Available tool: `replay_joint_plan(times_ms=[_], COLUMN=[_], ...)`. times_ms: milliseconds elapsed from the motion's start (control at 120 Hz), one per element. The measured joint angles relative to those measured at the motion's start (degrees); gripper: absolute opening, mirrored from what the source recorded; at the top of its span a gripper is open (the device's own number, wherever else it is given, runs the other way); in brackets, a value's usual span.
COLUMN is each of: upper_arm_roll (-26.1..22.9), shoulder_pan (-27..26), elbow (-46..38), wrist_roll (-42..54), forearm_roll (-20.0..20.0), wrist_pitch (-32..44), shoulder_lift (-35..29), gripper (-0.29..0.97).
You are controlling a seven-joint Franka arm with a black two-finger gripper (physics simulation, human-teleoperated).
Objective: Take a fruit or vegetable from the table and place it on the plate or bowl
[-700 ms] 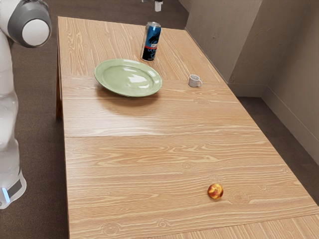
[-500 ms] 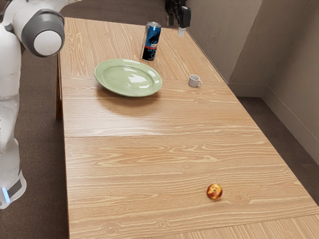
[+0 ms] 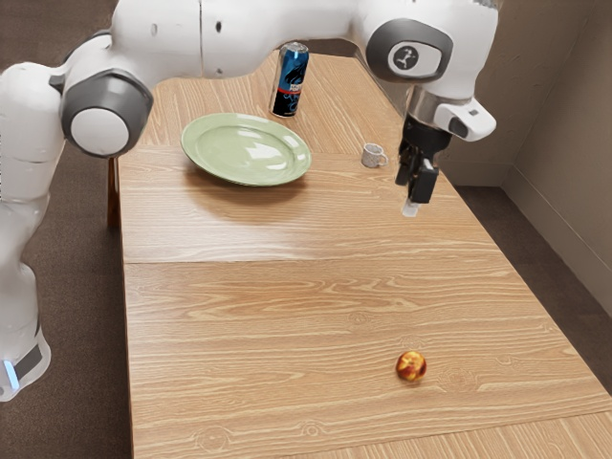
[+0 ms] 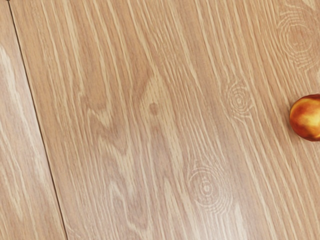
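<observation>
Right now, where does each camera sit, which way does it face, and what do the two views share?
Exterior view: high beside the arm, looking down along the light wooden table toward the round green plate; white arm and black gripper show.
Wrist view: on the hand, facing straight down at the tabletop's wood grain.
Shared: the table and the small red-orange round fruit.

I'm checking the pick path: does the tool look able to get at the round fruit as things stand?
Probably yes: the tool hangs over bare table, the fruit lies apart in the open, and nothing stands between them.
</observation>
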Motion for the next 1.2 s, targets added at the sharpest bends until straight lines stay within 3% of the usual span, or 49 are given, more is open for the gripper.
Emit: replay_joint_plan(times_ms=[350, 817, 1200], upper_arm_roll=[-7.0, -7.2, -6.6], shoulder_pan=[-1.6, -9.0, -7.6], elbow=[0.0, 0.0, -1.8], wrist_roll=[-1.2, -2.3, -2.9], forearm_roll=[-0.7, -0.7, -0.8], wrist_pitch=[3.7, 6.4, 7.3], shoulder_lift=[6.2, 10.4, 12.6], gripper=[0.66, 0.66, 0.66])
